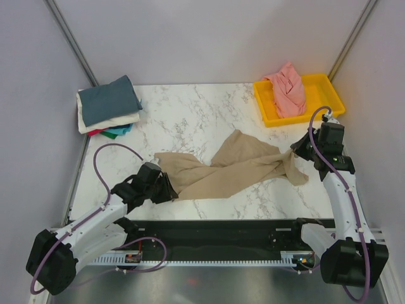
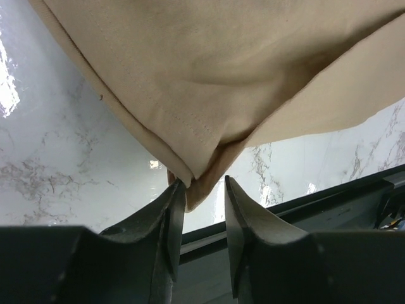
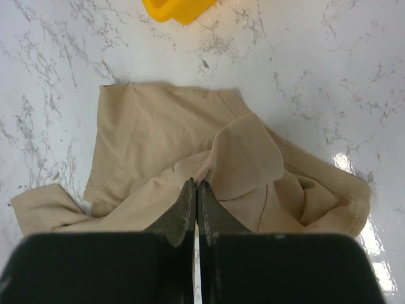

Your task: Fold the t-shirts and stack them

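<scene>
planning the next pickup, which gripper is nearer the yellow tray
Right. The right gripper is just on the near side of the yellow tray, shut on the tan t-shirt; the left gripper is far across the table.

The tan t-shirt (image 1: 234,168) is plain, the table (image 1: 190,120) white marble veined in grey, and the tray (image 1: 319,95) bright yellow around a salmon-pink shirt (image 1: 288,88). The folded ones (all plain, single-coloured) are a slate-blue shirt (image 1: 111,100), a cream shirt (image 1: 104,123), a teal shirt (image 1: 123,130) and a red shirt (image 1: 93,132).

Right gripper (image 3: 195,185) pinching the tan shirt (image 3: 158,139)
Fingers pressed together on a raised fold; the shirt lies rumpled on the marble table (image 3: 329,63), yellow tray (image 3: 177,9) corner beyond.
</scene>
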